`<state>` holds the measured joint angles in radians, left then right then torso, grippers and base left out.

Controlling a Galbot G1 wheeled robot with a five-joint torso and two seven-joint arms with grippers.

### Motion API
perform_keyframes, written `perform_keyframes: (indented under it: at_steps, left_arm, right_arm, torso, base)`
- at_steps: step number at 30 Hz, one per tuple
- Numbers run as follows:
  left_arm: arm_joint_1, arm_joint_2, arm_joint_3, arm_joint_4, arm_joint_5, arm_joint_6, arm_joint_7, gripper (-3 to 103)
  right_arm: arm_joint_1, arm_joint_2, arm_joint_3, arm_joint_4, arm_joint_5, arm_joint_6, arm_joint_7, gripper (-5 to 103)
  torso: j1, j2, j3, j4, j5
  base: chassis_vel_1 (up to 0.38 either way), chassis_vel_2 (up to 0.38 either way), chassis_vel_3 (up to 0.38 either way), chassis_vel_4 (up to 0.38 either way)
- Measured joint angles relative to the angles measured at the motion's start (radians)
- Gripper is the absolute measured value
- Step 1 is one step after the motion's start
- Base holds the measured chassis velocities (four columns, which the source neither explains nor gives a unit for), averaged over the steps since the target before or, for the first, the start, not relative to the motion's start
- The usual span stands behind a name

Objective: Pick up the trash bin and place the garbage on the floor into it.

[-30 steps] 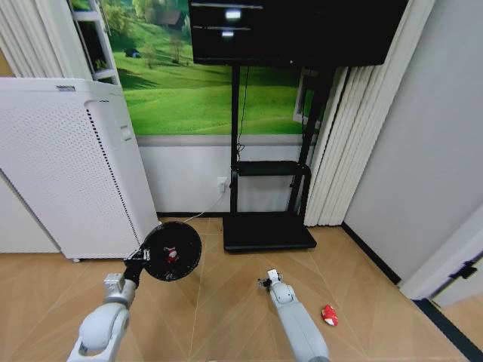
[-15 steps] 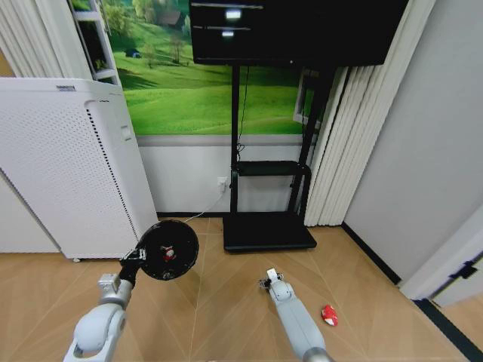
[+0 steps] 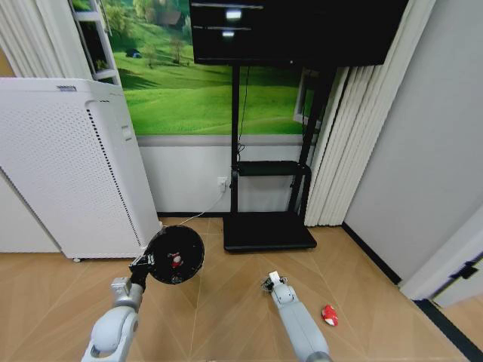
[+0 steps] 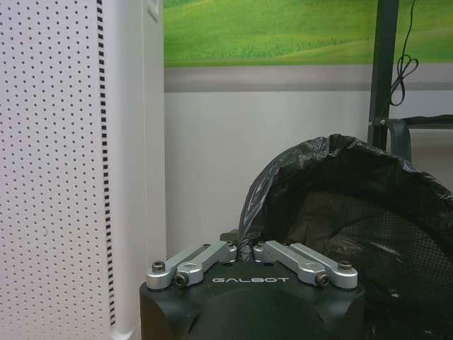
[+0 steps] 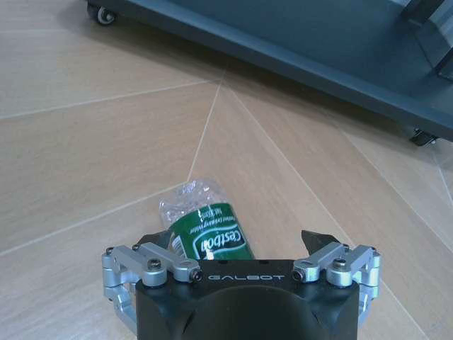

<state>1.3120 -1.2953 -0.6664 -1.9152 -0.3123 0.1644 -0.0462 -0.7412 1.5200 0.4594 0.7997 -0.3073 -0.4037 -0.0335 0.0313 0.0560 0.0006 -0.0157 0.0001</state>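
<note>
One trash bin (image 3: 175,255), lower left of the head frame, mouth toward the camera, one red-and-white wrapper (image 3: 174,262) inside. One red scrap (image 3: 329,314) on the floor (image 3: 226,302), lower right. One crushed green-label bottle (image 5: 202,226). Left gripper (image 4: 247,249) pinched closed on the bin's bagged rim. Right gripper (image 5: 241,258) wide open, bottle lying between its fingers, probably not touching
</note>
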Motion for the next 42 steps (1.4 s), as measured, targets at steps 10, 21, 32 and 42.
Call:
perform_keyframes:
  at_steps: [10, 21, 32, 42]
  left_arm:
    - [-0.056, 0.030, 0.036, -0.002, -0.016, 0.007, -0.023, 4]
    - [-0.106, 0.054, 0.069, 0.002, -0.036, 0.014, -0.027, 4]
    - [-0.112, 0.057, 0.070, 0.007, -0.037, 0.014, -0.022, 4]
    - [-0.068, 0.028, 0.063, 0.018, 0.010, 0.011, 0.005, 4]
  right_arm:
    - [-0.016, -0.003, -0.003, -0.021, -0.026, -0.005, -0.023, 100]
    - [-0.030, -0.008, 0.003, -0.024, -0.028, 0.000, -0.027, 74]
    - [-0.042, -0.011, 0.008, -0.019, -0.031, 0.004, -0.019, 40]
    - [-0.145, -0.070, 0.057, 0.209, 0.082, -0.024, 0.030, 25]
  torso:
    - [0.000, 0.000, 0.000, 0.0001, 0.0000]
    - [0.000, 0.000, 0.000, 0.0001, -0.0002]
    - [0.000, 0.000, 0.000, 0.0001, -0.0001]
    - [0.000, 0.000, 0.000, 0.0001, 0.0003]
  base:
    - [0.000, 0.000, 0.000, 0.000]
    - [0.000, 0.000, 0.000, 0.000]
    - [0.000, 0.000, 0.000, 0.000]
    - [0.000, 0.000, 0.000, 0.000]
